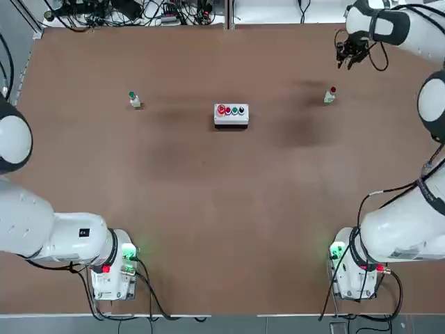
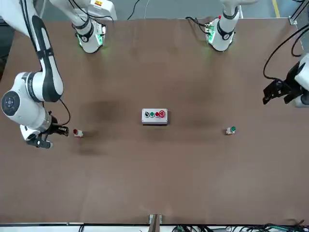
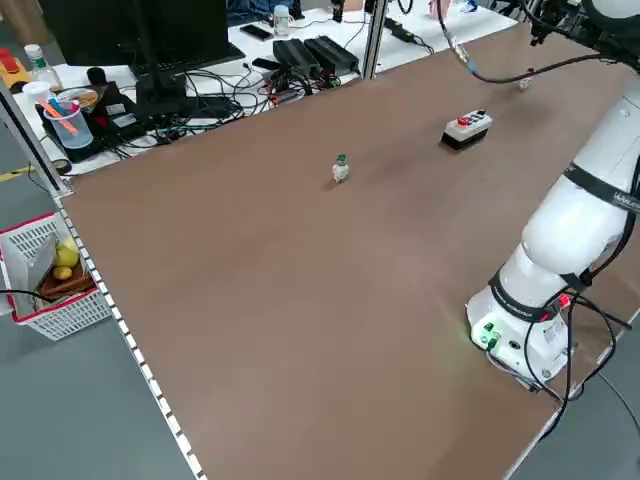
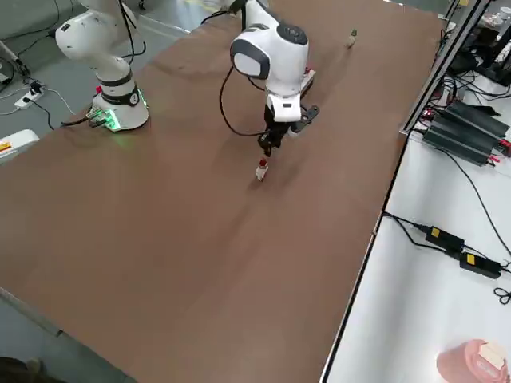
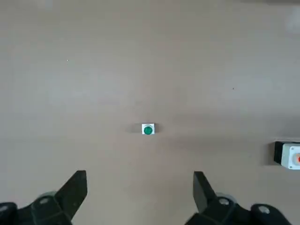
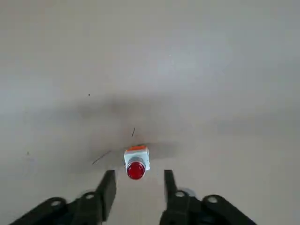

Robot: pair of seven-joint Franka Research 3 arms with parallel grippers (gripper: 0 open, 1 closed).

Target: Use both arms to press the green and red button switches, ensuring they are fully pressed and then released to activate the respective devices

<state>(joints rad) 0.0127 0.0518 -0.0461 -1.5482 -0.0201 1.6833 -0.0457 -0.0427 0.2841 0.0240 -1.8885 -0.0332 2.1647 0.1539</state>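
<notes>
While the right hand [image 6: 136,187] hangs over the brown tabletop [image 1: 208,209] with its fingers a little apart, the red button switch [image 6: 136,163] stands upright just beyond the fingertips, near the far right of the tabletop. Far to the left, the green button switch [image 1: 134,99] stands alone, and the left hand [image 5: 140,190] hovers well above it with fingers spread wide. Between the two switches sits a white button box [image 1: 231,114] with red and green buttons; no writing on anything can be read.
</notes>
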